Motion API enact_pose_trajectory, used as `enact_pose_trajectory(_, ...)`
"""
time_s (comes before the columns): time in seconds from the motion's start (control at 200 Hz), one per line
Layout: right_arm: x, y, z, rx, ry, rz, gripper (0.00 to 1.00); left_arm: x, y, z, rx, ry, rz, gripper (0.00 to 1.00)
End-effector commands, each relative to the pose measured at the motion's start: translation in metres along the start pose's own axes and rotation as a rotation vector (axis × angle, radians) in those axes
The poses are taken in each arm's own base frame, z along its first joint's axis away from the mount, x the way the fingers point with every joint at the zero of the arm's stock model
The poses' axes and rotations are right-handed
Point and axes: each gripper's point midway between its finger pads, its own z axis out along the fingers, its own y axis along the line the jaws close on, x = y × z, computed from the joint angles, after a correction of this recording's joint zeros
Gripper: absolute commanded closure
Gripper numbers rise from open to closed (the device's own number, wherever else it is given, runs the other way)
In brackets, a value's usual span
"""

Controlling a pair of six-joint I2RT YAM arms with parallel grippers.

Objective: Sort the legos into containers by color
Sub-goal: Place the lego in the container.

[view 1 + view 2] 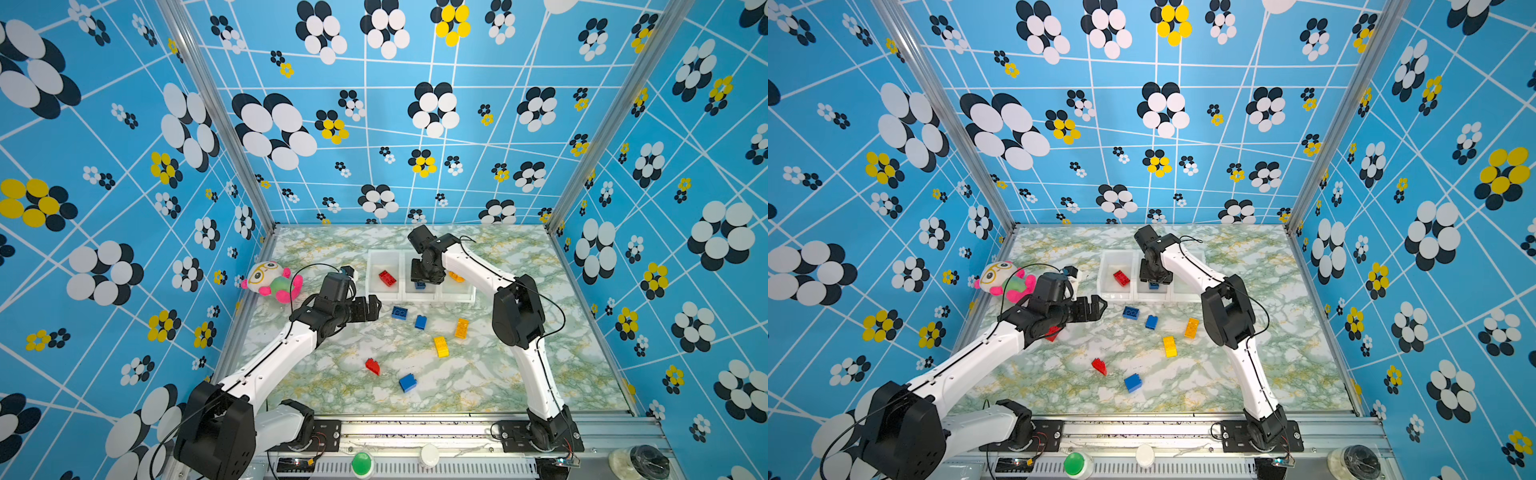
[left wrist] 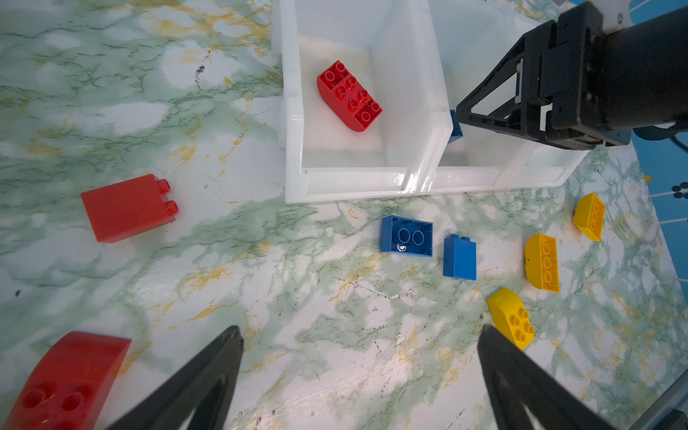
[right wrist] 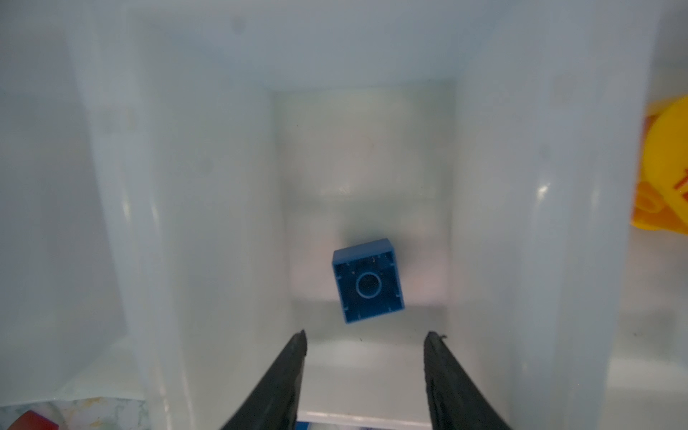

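Right gripper [image 3: 365, 335] is hanging over the middle container [image 1: 419, 296] of three white bins in a row, its jaws parted and holding nothing; a small blue brick [image 3: 368, 284] is lying below and between the fingertips, hollow underside up, inside that bin, apart from both fingers; left gripper [image 2: 361, 335] is hovering above the marbled table [image 1: 519, 374] with its jaws spread wide and empty, just in front of the left container [image 1: 384, 296]; that container is holding one red curved brick [image 2: 349, 96], studs up; the right container [image 1: 457, 296] is showing a yellow-orange piece [image 3: 662, 167] at its wall; on the table in front of the bins, an upturned blue brick [image 2: 406, 235] and a taller blue brick [image 2: 460, 257] are lying side by side, apart; three yellow bricks are lying near them, one [image 2: 590, 216] beside the bins' corner, one [image 2: 542, 262] below it, one [image 2: 510, 317] just beside a finger of the left gripper; a red block [image 2: 128, 207] and a red curved brick [image 2: 67, 383] are lying on the opposite side; a further blue brick [image 1: 408, 382] is lying nearer the arm bases; a pink-and-green plush toy [image 1: 272, 283] is resting at the table's left edge.
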Motion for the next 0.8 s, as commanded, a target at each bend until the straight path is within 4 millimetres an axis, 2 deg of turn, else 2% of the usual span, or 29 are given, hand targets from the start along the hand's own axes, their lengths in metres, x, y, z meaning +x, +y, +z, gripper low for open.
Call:
enact_pose_trajectory(0.0, -0.001, -0.001, -0.024, -0.009, -0.017, -0.008, 0.44, 0.003, 0.003, -0.004, -0.001, 0.008, -0.017, 0.01)
enact_pose_trajectory(0.105, 0.0, -0.002, -0.038, -0.021, -0.032, -0.005, 0.4, 0.003, 0.003, -0.004, 0.0, 0.007, -0.016, 0.01)
enact_pose_trajectory(0.14, 0.003, -0.004, -0.035, -0.016, -0.025, -0.006, 0.39, 0.003, 0.003, -0.004, -0.002, 0.008, -0.016, 0.01)
enact_pose_trajectory(0.16, 0.0, -0.003, -0.05, -0.033, -0.047, -0.002, 0.38, 0.003, 0.003, -0.004, -0.001, 0.008, -0.015, 0.01)
enact_pose_trajectory(0.24, 0.004, -0.007, -0.061, -0.043, -0.057, 0.001, 0.35, 0.003, 0.002, -0.004, 0.001, 0.008, -0.015, 0.01)
enact_pose_trajectory(0.49, 0.032, -0.029, -0.09, -0.058, -0.076, 0.03, 0.27, 0.001, 0.001, -0.004, 0.007, 0.007, -0.016, 0.01)
enact_pose_trajectory(0.595, 0.043, -0.04, -0.099, -0.052, -0.083, 0.037, 0.25, 0.001, 0.0, -0.003, 0.013, 0.009, -0.017, 0.01)
enact_pose_trajectory(0.63, 0.055, -0.048, -0.093, -0.032, -0.062, 0.039, 0.24, 0.001, 0.0, -0.002, 0.016, 0.011, -0.019, 0.01)
enact_pose_trajectory(0.795, 0.077, -0.069, -0.088, 0.006, -0.051, 0.05, 0.22, 0.001, -0.002, -0.001, 0.03, 0.012, -0.025, 0.01)
